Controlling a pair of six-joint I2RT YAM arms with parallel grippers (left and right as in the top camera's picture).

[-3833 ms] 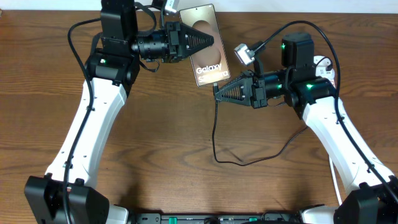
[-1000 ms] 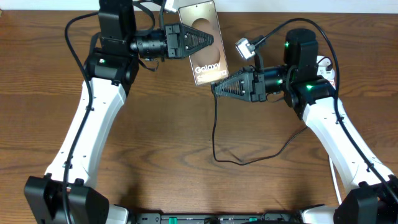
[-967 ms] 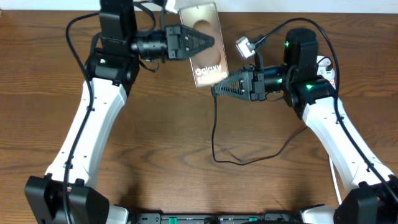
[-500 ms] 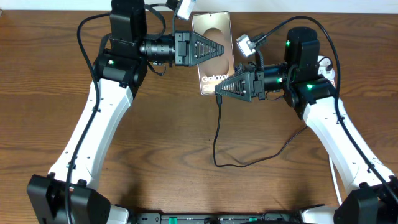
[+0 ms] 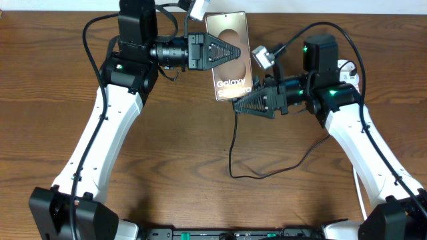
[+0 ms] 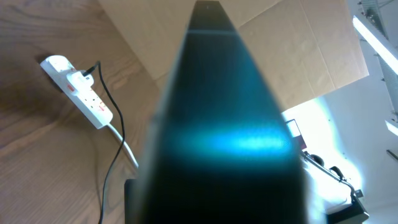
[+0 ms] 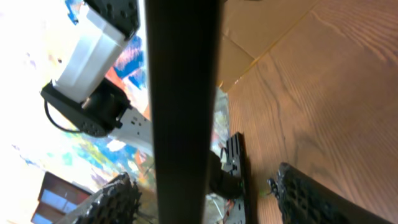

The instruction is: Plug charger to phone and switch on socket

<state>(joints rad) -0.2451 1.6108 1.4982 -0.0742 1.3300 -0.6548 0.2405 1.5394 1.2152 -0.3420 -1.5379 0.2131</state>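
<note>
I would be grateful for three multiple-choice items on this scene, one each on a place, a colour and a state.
1. Where does the white power strip lie?
A: inside a drawer. B: on the wood beside the right arm. C: on a shelf.
2. What colour is the lettering on the glossy gold rectangular phone?
A: white. B: red. C: blue.
3. How is the left gripper?
A: open, holding nothing. B: shut on a cup. C: shut on the phone.

Answers: 1 B, overhead its white end shows past that arm. 2 A, "Galaxy" reads white. 3 C, its fingers close across the phone.
</note>
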